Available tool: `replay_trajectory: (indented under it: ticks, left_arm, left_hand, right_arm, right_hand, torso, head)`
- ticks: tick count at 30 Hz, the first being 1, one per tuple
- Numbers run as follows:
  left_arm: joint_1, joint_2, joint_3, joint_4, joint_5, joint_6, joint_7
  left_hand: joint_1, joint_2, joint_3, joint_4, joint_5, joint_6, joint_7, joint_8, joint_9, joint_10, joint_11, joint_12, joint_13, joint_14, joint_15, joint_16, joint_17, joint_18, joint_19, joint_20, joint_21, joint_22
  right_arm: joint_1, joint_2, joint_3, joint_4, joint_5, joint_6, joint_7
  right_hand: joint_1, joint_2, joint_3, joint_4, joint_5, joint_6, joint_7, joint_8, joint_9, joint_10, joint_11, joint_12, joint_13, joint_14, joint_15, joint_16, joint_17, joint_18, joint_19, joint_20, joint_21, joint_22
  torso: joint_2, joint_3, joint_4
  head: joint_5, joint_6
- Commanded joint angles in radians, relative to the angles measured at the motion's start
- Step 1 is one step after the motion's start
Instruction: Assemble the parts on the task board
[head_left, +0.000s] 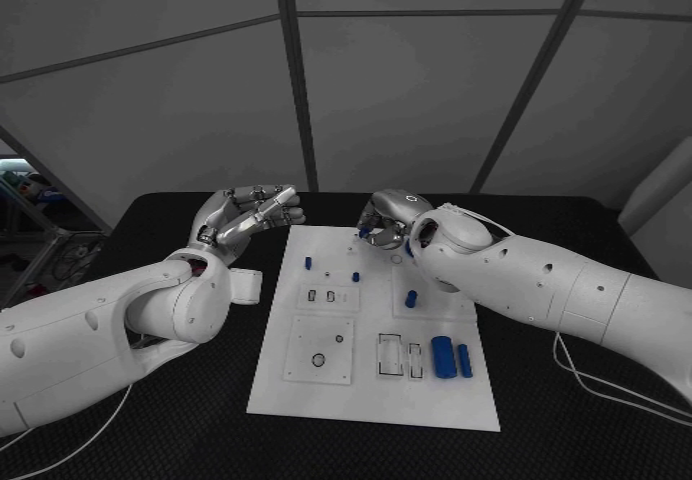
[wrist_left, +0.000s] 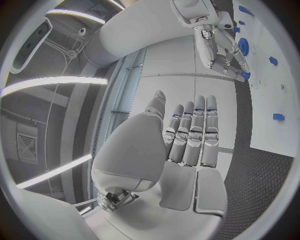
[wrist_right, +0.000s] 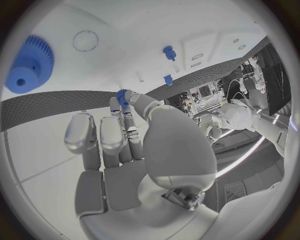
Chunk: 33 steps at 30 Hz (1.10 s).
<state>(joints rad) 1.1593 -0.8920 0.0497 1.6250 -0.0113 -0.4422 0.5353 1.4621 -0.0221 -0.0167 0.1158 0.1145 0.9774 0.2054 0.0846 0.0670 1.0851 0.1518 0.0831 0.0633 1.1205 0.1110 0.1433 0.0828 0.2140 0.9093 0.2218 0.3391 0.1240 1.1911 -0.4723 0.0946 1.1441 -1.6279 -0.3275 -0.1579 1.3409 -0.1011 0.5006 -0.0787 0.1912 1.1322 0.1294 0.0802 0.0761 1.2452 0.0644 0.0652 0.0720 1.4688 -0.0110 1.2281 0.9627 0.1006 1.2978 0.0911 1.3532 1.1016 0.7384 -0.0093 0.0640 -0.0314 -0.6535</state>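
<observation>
The white task board (head_left: 378, 395) lies in the middle of the black table. My right hand (head_left: 387, 226) hovers over the board's far edge and pinches a small blue part (wrist_right: 122, 95) between thumb and fingertip; that part (wrist_left: 245, 75) also shows at its fingertips in the left wrist view. A blue gear (wrist_right: 28, 65) lies flat on the board close to this hand. My left hand (head_left: 254, 214) is raised beside the board's far left corner, fingers (wrist_left: 190, 135) straight and holding nothing. Blue pegs (head_left: 307, 263) (head_left: 411, 298) stand on the board, and two blue cylinders (head_left: 451, 358) lie near its right edge.
Recessed pockets (head_left: 319, 350) and slots (head_left: 391, 354) mark the board's near half. A thin white cable (head_left: 584, 385) trails over the table under my right arm. Bare black table (head_left: 188, 440) flanks the board on both sides.
</observation>
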Motion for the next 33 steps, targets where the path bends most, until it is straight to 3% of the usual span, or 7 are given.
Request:
replay_trajectory:
  ticks: [1, 22, 27, 33]
  left_arm:
    - [0.002, 0.002, 0.001, 0.000, -0.002, 0.014, 0.002]
    - [0.004, 0.006, 0.002, 0.002, -0.002, 0.014, 0.000]
    - [0.005, 0.007, 0.002, 0.002, -0.002, 0.014, -0.002]
    - [0.005, 0.009, 0.002, 0.001, -0.002, 0.015, -0.003]
  left_hand:
    - [-0.009, 0.004, -0.002, -0.006, -0.005, 0.005, 0.004, -0.004, -0.001, -0.001, 0.007, -0.004, 0.000, -0.002, 0.005, -0.006, -0.001, -0.031, -0.003, 0.005, -0.006, -0.002]
    - [-0.010, 0.004, -0.003, -0.006, -0.005, 0.005, 0.003, -0.005, -0.001, -0.001, 0.007, -0.005, 0.000, -0.002, 0.005, -0.007, -0.001, -0.031, -0.003, 0.005, -0.006, -0.002]
    - [-0.011, 0.004, -0.003, -0.007, -0.005, 0.006, 0.003, -0.006, -0.001, -0.001, 0.007, -0.006, 0.000, -0.001, 0.005, -0.007, -0.001, -0.031, -0.003, 0.005, -0.007, -0.002]
    - [-0.011, 0.004, -0.003, -0.007, -0.005, 0.006, 0.003, -0.006, -0.001, -0.001, 0.007, -0.006, 0.000, -0.001, 0.005, -0.007, -0.001, -0.031, -0.003, 0.005, -0.007, -0.002]
  right_arm:
    - [0.002, 0.007, 0.001, -0.006, -0.001, -0.029, 0.009]
    - [0.004, 0.068, 0.000, -0.100, -0.008, -0.004, 0.022]
    - [0.004, 0.080, 0.000, -0.118, -0.010, 0.002, 0.023]
    - [0.004, 0.089, 0.000, -0.133, -0.011, 0.020, 0.023]
  right_hand:
    - [0.005, -0.001, 0.006, -0.001, 0.001, 0.004, 0.005, 0.004, -0.001, 0.003, 0.003, -0.002, 0.001, 0.014, -0.004, 0.002, 0.001, -0.006, 0.007, 0.001, 0.006, 0.001]
    - [0.002, -0.003, 0.009, -0.001, 0.003, 0.003, 0.006, 0.001, -0.001, 0.000, 0.005, -0.003, 0.000, 0.014, -0.003, 0.004, 0.001, -0.006, 0.006, 0.002, 0.007, 0.001]
    - [0.000, -0.004, 0.010, 0.000, 0.003, 0.001, 0.007, 0.000, -0.002, -0.002, 0.005, -0.004, -0.001, 0.014, -0.002, 0.005, 0.002, -0.006, 0.005, 0.003, 0.007, 0.001]
    - [-0.004, -0.007, 0.010, 0.001, 0.004, 0.000, 0.007, -0.001, -0.002, -0.004, 0.006, -0.004, -0.001, 0.013, -0.001, 0.005, 0.000, -0.005, 0.004, 0.003, 0.007, 0.000]
  torso:
    - [0.000, -0.0003, -0.0007]
    - [0.001, -0.0001, -0.0014]
    - [0.001, 0.0007, -0.0018]
    - [0.001, -0.0007, -0.0022]
  head:
    - [0.003, 0.001]
    - [0.011, -0.003]
    - [0.020, 0.000]
    - [0.020, -0.004]
